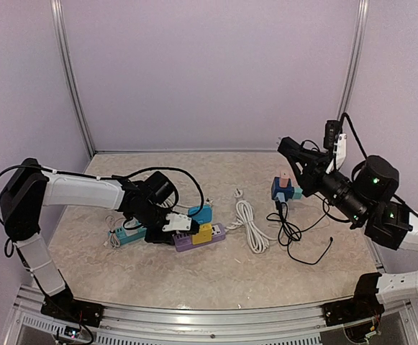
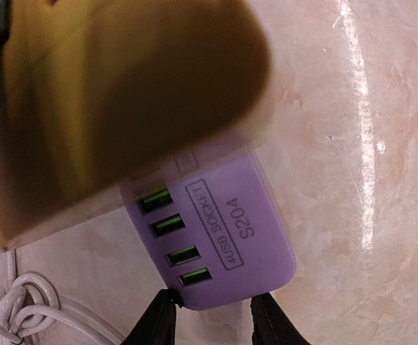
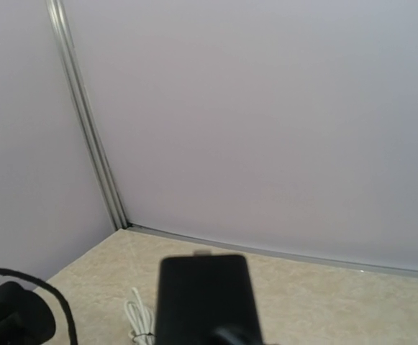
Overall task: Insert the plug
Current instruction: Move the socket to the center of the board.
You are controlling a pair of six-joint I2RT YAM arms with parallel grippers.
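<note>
A purple power strip [image 1: 213, 236] with USB sockets lies at the left centre of the table, with a yellow adapter [image 1: 203, 231] sitting on it. My left gripper [image 1: 180, 224] is down at its end. In the left wrist view the purple strip [image 2: 223, 237] fills the centre and the yellow adapter [image 2: 122, 93] is a blur above it. The left gripper [image 2: 214, 316] is open, its tips against the strip's end edge. My right gripper [image 1: 289, 152] hangs raised at the right. It holds a black plug [image 3: 205, 298] whose metal tip points toward the back wall; its fingers are hidden.
A coiled white cable [image 1: 250, 224] lies mid-table. A blue adapter block with a pink top [image 1: 285, 189] stands below the right gripper, with a loose black cable [image 1: 295, 237] in front of it. A teal power strip [image 1: 126, 235] lies left of the purple one. Walls close three sides.
</note>
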